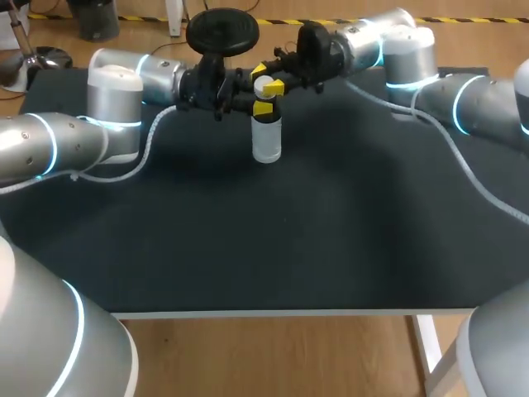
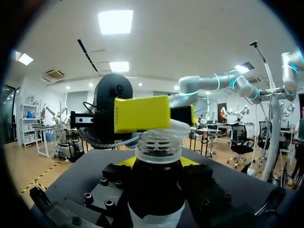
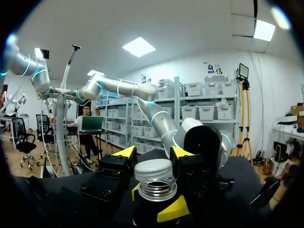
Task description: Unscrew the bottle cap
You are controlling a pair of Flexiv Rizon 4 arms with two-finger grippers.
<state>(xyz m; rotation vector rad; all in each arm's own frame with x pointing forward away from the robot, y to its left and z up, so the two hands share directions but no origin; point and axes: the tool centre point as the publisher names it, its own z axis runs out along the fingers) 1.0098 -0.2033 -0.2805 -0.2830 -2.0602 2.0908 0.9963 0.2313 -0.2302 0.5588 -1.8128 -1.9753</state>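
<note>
Clear bottle (image 1: 266, 139), contents indiscernible, stands gripped at its neck by left jaws; right jaws clamp its white cap (image 3: 153, 171).

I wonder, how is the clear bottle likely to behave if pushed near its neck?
The bottle stands tall on a narrow base, so it would probably tip rather than slide. It looks like thin clear plastic, so likely light and slightly squashy. Gripped by the left pincer, it should resist.
</note>
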